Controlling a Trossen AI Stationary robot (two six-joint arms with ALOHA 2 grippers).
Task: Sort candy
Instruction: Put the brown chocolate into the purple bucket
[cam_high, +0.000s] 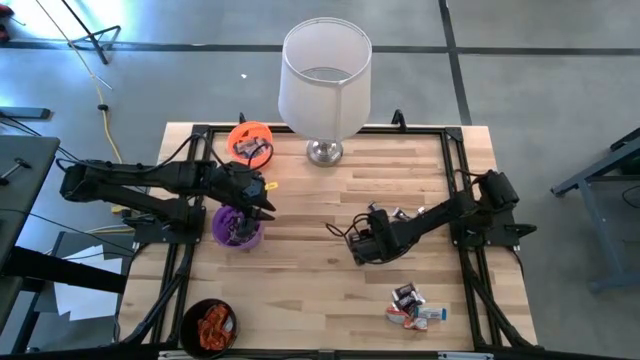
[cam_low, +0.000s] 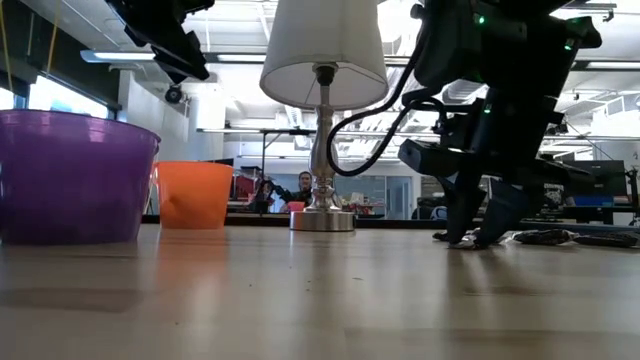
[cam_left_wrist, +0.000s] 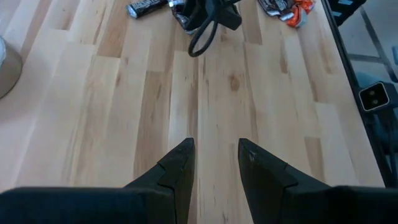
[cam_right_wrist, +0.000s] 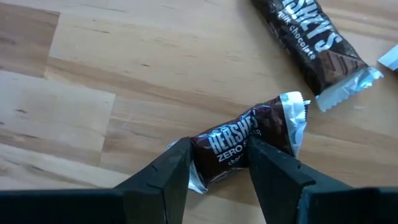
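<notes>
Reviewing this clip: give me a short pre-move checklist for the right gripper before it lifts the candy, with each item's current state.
1. Right gripper astride a candy: ok, its fingers flank the brown Hershey's Zero bar.
2. Firm grip on that bar: cannot tell; the fingers sit at its sides on the table.
3. Neighbouring Hershey's milk chocolate bar clear of the fingers: ok, it lies apart.
4. Left gripper out of the way: ok, open and empty, over the purple cup.
5. Purple, orange cup and black cup upright: ok.
6. Remaining candy pile undisturbed: ok.
</notes>
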